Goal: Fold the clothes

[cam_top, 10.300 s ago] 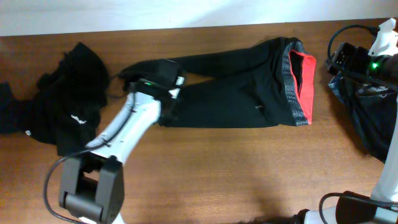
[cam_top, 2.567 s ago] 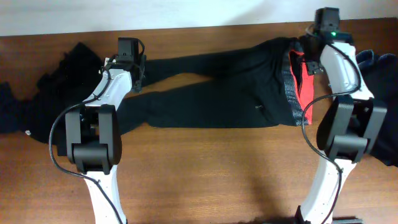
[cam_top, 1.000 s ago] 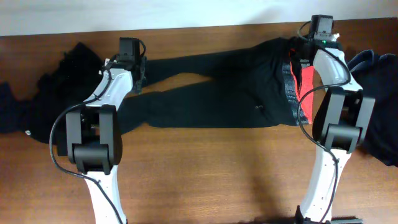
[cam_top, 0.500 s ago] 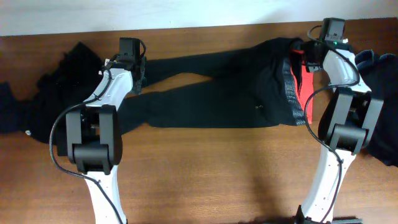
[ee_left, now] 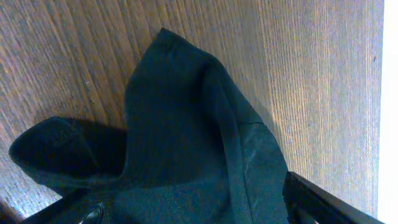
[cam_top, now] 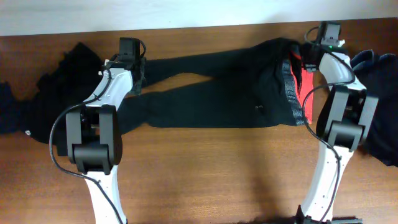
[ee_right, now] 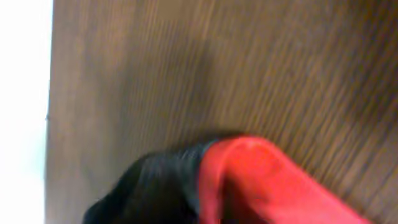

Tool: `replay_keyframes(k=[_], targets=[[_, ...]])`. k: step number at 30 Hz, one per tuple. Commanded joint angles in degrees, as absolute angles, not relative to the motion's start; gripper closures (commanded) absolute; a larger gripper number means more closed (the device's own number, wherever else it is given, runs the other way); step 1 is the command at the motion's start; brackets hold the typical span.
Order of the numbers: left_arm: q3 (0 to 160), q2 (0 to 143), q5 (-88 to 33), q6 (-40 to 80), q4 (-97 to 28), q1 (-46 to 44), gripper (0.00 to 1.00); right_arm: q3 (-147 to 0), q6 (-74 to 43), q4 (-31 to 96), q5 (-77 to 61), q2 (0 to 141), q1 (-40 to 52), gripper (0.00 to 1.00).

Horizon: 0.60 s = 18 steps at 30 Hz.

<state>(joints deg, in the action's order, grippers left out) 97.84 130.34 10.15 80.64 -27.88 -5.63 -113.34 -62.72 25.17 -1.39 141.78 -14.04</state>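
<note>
Long black trousers (cam_top: 217, 93) with a speckled grey waistband and red lining lie stretched across the brown wooden table (cam_top: 205, 180), waist to the right. The left gripper (ee_left: 193, 208) stands spread around a leg hem. The right gripper (cam_top: 309, 53) sits at the waistband's far corner; whether it is pinching the cloth I cannot tell.

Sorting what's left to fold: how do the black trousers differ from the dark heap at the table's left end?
The trousers lie stretched out long and flat; the heap is crumpled. The trousers show red lining and a grey waistband; the heap looks all dark. Both are dark cloth.
</note>
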Motion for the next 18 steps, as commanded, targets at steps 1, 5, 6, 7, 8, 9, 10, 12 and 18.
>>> replay_keyframes(k=[1, 5, 6, 7, 8, 9, 10, 12, 18], targets=[[97.34, 131.46, 11.03, 80.05, -29.21, -5.63, 0.13, -113.43, -58.96, 22.5, -1.37, 142.23, -13.91, 0.88], [97.34, 131.46, 11.0, 80.05, -29.21, -5.65, 0.13, -113.43, -53.21, 18.59, -2.33, 142.23, -14.0, 0.94], [97.34, 131.46, 11.0, 80.05, -29.21, -5.65, 0.13, -113.43, -52.1, 17.87, -2.44, 142.21, -14.0, 0.94], [97.34, 131.46, 11.0, 80.05, -29.21, -5.65, 0.13, -113.47, -51.35, 17.43, -2.44, 142.1, -14.02, 0.94], [97.34, 131.46, 11.0, 80.05, -29.21, -5.63, 0.13, -113.47, -50.7, 16.88, -2.42, 142.06, -14.09, 0.94], [97.34, 131.46, 11.0, 80.05, -29.21, -5.63, 0.13, -113.49, -50.0, 16.53, -2.63, 141.78, -14.26, 0.93], [97.34, 131.46, 11.0, 80.03, -29.21, -5.63, 0.13, -113.49, -49.65, 15.99, -3.01, 141.69, -14.35, 0.93], [97.34, 131.46, 11.0, 80.05, -29.23, -5.63, 0.13, -113.49, -49.43, 15.51, -4.19, 141.18, -14.81, 0.94], [97.34, 131.46, 11.03, 80.03, -29.23, -5.63, 0.13, -114.72, -48.18, 15.57, -9.47, 140.46, -16.91, 0.9]])
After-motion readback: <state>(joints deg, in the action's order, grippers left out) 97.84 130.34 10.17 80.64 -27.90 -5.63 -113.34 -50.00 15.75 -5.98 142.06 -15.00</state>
